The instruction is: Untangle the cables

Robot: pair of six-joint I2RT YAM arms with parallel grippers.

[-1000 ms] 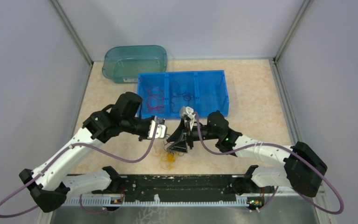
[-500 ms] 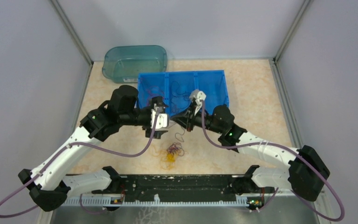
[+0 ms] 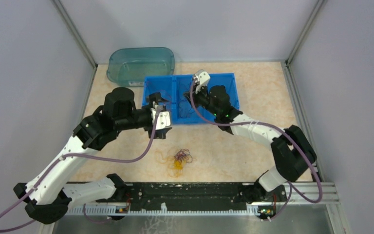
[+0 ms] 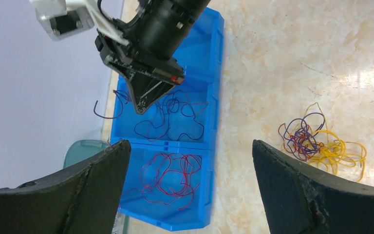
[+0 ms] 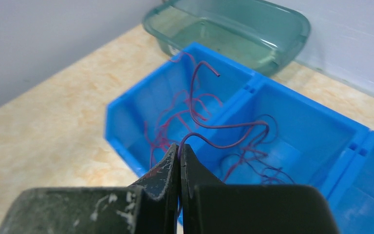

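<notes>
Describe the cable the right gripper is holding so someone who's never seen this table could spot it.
Start at the blue three-compartment bin at the table's far side; the right gripper hangs shut over it. Pinched there is a thin dark purple cable, the only one lifted into the air: the rest lie in the bin or in the tangled clump on the table.

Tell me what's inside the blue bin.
In the blue bin, red cables lie in one end compartment, dark purple cables in the middle one. The right arm covers most of the third compartment, so its contents cannot be told.
</notes>
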